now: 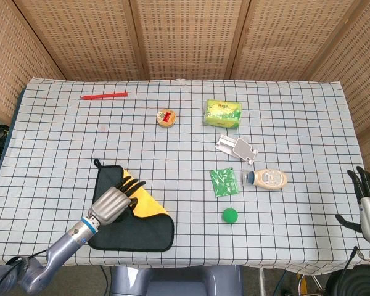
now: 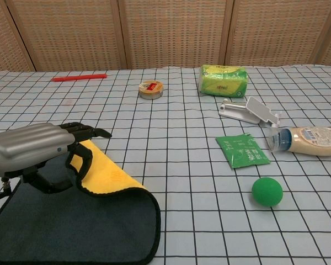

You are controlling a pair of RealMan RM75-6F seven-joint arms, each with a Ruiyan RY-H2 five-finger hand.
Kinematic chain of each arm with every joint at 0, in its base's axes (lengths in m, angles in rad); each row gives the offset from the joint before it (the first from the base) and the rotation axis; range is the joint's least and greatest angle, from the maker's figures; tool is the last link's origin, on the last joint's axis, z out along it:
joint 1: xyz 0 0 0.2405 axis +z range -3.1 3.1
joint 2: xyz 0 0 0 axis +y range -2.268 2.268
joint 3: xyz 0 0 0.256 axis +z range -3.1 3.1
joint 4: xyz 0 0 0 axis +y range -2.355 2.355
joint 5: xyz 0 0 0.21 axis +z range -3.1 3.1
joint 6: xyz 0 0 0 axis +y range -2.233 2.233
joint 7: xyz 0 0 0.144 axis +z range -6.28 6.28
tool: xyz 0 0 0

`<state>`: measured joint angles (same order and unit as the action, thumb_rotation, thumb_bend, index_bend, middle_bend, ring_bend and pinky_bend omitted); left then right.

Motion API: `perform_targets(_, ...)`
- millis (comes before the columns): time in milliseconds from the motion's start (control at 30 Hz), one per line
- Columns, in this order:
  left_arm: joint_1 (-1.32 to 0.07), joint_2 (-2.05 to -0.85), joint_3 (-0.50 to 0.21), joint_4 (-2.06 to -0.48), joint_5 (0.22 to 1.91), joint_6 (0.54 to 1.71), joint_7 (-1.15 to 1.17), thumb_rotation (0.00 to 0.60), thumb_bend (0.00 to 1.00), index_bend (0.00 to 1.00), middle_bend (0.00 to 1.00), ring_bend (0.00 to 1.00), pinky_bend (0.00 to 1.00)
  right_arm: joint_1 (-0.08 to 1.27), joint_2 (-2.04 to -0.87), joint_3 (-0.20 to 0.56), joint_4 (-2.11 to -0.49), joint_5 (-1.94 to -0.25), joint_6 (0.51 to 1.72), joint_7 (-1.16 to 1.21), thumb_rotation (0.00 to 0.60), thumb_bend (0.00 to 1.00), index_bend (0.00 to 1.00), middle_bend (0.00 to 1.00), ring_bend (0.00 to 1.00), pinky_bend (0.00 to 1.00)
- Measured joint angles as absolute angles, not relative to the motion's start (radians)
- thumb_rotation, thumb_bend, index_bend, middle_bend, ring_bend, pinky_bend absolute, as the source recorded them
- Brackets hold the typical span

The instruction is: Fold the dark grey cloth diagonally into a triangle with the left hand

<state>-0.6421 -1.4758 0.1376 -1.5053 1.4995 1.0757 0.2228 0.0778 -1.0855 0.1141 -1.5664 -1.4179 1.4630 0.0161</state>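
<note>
The left hand (image 1: 114,201) sits over the near-left part of the table (image 1: 296,111), on the cloth (image 1: 145,231), which spreads under it and to its right. Far behind it lies the stick (image 1: 104,95). Behind and to its right sits the tin (image 1: 166,117), the packet (image 1: 222,113) further right. The sachet (image 1: 224,182) and ball (image 1: 230,215) lie well to its right, the bottle (image 1: 268,179) beyond them, the clip (image 1: 237,148) just behind those.

The left robot hand (image 2: 36,148) hides the dark grey cloth's (image 2: 83,226) gripped corner; chest view crops the cloth
</note>
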Motion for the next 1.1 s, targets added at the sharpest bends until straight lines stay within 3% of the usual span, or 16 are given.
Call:
perform_targets(500, -0.561, -1.430, 0.226, -1.506, 1.601, 1.131, 0.180, 0.600, 0.48, 0.54, 0.00, 0.00, 0.00, 0.074, -1.084, 0.112, -1.573, -1.426, 1.475, 0.009, 0.600, 0.00, 0.00, 0.00, 0.00, 0.00)
perform_targets(1100, -0.503, -1.365, 0.279, -1.499, 1.699, 1.150, 0.175, 0.600, 0.49, 0.54, 0.00, 0.00, 0.00, 0.072, -1.082, 0.105, -1.583, -1.439, 1.479, 0.010, 0.600, 0.00, 0.00, 0.00, 0.00, 0.00)
